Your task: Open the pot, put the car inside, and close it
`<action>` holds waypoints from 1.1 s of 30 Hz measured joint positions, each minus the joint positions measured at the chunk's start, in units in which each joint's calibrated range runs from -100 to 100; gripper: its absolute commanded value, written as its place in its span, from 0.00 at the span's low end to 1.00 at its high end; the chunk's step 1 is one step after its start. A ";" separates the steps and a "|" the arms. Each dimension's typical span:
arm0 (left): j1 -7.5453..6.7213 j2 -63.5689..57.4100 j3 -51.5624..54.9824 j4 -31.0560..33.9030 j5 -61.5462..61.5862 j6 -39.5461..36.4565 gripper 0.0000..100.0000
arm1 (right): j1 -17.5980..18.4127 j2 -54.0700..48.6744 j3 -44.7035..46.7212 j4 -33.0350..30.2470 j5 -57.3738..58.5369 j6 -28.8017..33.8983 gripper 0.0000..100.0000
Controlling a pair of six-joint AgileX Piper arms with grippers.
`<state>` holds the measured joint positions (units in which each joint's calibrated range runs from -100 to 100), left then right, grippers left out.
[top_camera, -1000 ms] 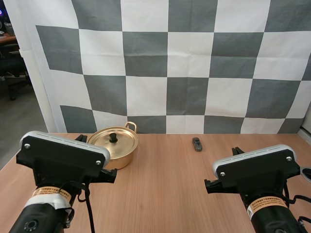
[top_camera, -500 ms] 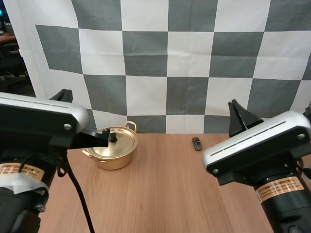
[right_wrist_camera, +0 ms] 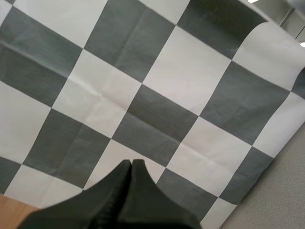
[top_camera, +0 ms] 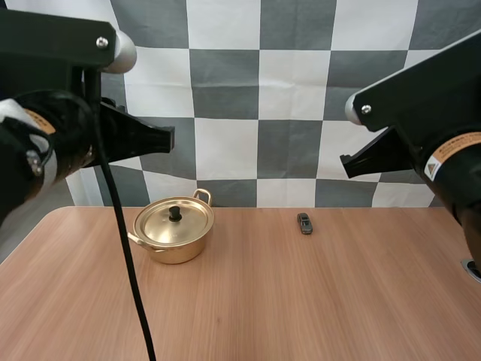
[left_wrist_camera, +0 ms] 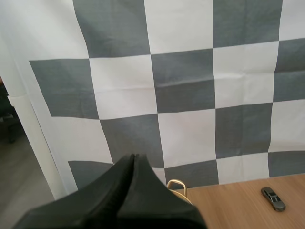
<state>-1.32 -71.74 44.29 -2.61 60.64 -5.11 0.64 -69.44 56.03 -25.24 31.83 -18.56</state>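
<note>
You are holding your left tool [left_wrist_camera: 134,156] pressed closed and empty, high above one round golden metal pot [top_camera: 173,229] with its one lid on. You should be opening the tool, then lowering it squarely over the lid's black knob [top_camera: 175,213]. Your right tool [right_wrist_camera: 131,162], likewise closed on nothing, is hanging well above one small dark-grey toy car [top_camera: 304,222] on the wooden counter [top_camera: 301,301].

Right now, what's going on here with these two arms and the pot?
Nothing is being handled. Both arms are up high over the table, with the left gripper and the right gripper each shut on nothing. The pot sits on the table with its lid on. The car lies apart from it, on the right arm's side. The task has not started.
</note>
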 measured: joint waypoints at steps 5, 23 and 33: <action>0.67 8.74 -9.24 0.00 12.14 0.47 0.00 | -0.14 8.74 -9.27 7.77 12.58 -4.99 0.00; 3.09 44.28 -44.82 2.06 31.88 1.61 0.00 | -0.14 31.51 -41.69 33.51 60.69 -8.69 0.00; 3.09 60.58 -37.20 -7.18 36.94 8.07 0.00 | -0.14 31.51 -41.36 34.13 68.11 -8.69 0.00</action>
<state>1.77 -11.16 7.09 -9.78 97.58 2.95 0.50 -37.92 14.67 8.89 99.94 -27.25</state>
